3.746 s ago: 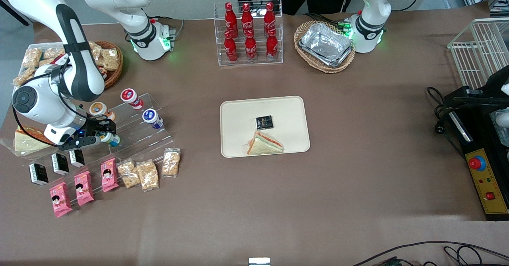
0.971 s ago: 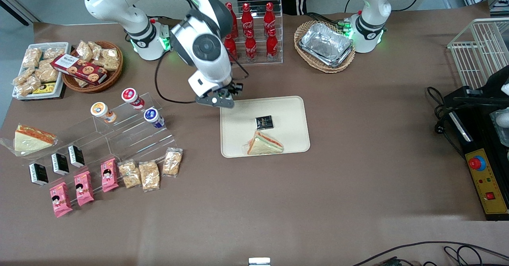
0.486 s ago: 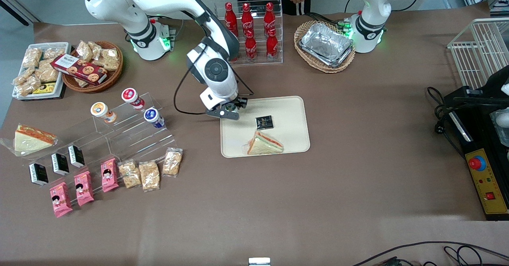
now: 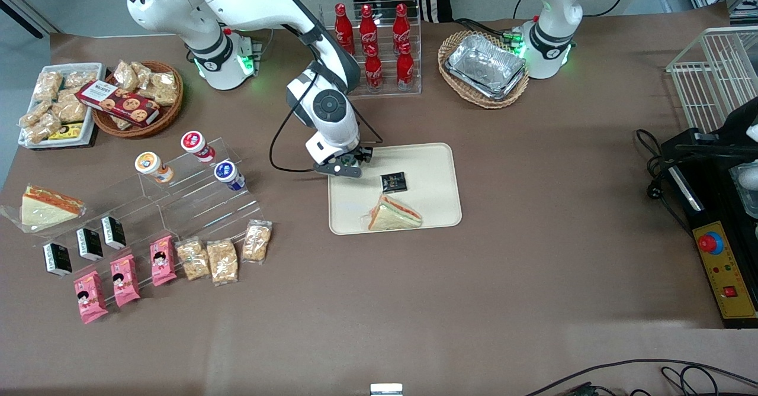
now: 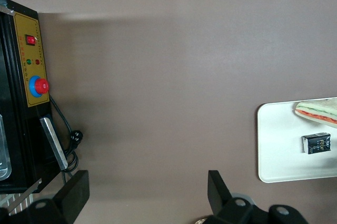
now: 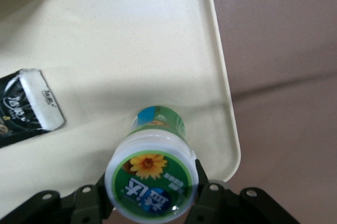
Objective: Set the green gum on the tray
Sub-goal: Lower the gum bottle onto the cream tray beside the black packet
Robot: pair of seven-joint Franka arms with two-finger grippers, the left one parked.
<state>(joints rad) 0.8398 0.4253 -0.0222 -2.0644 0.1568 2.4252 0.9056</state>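
Observation:
The green gum [image 6: 151,175] is a small bottle with a green-and-white flower lid, held upright. My right gripper [image 6: 151,184] is shut on it, one finger on each side of the lid. In the front view the gripper [image 4: 346,163] hangs over the corner of the cream tray [image 4: 429,165] nearest the working arm's base. The bottle's base is close to the tray floor [image 6: 131,50]; I cannot tell whether it touches. A black packet [image 4: 393,181] and a wrapped sandwich [image 4: 394,213] lie on the tray, nearer the front camera than the gripper.
A clear stepped stand [image 4: 195,198] toward the working arm's end holds orange-lidded [image 4: 148,164], red-lidded [image 4: 193,143] and blue-lidded [image 4: 225,172] bottles. A rack of cola bottles [image 4: 370,47] and a wicker basket of foil trays [image 4: 484,67] stand at the table's back.
The gripper carried the green gum from the stepped stand across to the tray's corner. Over the last second it moved slightly farther over the tray and lower.

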